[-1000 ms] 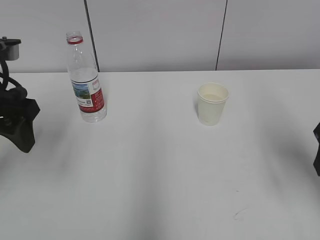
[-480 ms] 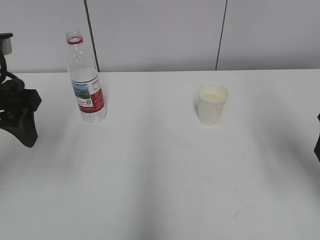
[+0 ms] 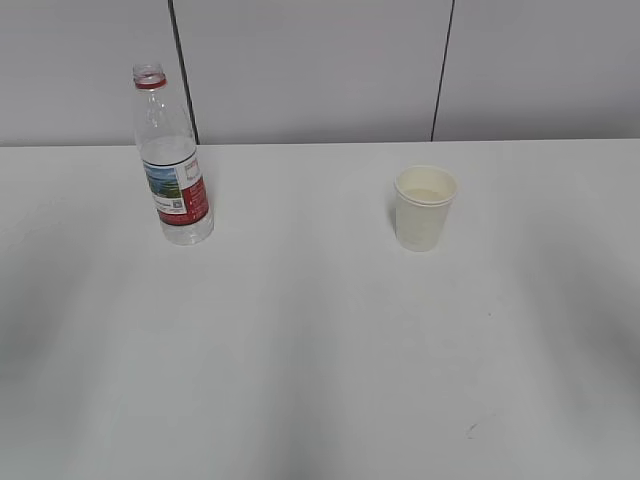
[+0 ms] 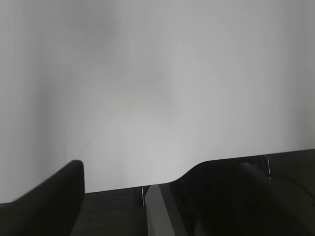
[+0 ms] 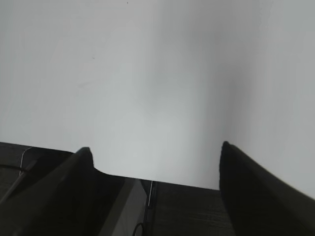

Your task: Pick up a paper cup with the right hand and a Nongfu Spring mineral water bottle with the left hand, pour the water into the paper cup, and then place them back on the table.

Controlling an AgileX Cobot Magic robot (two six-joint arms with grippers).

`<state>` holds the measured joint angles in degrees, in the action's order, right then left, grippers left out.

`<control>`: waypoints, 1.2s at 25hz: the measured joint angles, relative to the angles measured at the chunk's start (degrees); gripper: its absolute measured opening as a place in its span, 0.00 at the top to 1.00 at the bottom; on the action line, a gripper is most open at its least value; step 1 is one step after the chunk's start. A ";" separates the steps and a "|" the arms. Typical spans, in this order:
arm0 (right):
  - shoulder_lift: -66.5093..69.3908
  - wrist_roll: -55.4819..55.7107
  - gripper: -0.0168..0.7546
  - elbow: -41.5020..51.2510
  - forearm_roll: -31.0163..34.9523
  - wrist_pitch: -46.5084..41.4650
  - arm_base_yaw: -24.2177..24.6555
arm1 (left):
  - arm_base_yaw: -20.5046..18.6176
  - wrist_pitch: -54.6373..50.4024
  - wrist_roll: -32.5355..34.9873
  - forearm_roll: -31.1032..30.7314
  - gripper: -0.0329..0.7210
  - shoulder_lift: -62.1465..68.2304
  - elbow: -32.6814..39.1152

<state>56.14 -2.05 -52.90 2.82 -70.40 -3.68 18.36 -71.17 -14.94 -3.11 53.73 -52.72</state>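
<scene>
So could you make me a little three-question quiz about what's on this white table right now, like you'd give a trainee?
1. True or false: the tall clear plastic bottle with the red-and-white label has a cap on.
2. Multiple choice: in the exterior view, the small cream-white paper cup stands (A) left of the bottle, (B) right of the bottle, (C) against the bottle.
3. Fill in: both things stand ___ on the plain white table.

Key:
1. False; the neck is open, with only a red ring.
2. B; they stand well apart.
3. Upright.
</scene>
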 joint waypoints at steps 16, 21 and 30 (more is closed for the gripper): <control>-35.45 -4.50 0.22 21.97 0.00 5.90 0.00 | 0.00 3.48 1.99 -2.73 0.27 -41.14 12.23; -47.32 -5.80 0.22 26.47 0.00 9.35 0.00 | 0.00 5.08 3.39 -2.38 0.27 -49.63 16.87; -57.08 -6.23 0.22 28.59 -0.40 9.42 0.00 | 0.00 8.91 5.71 -2.08 0.27 -54.49 21.31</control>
<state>-0.94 -8.28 -24.31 2.42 -60.98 -3.68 18.36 -62.26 -9.23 -5.19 -0.76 -31.41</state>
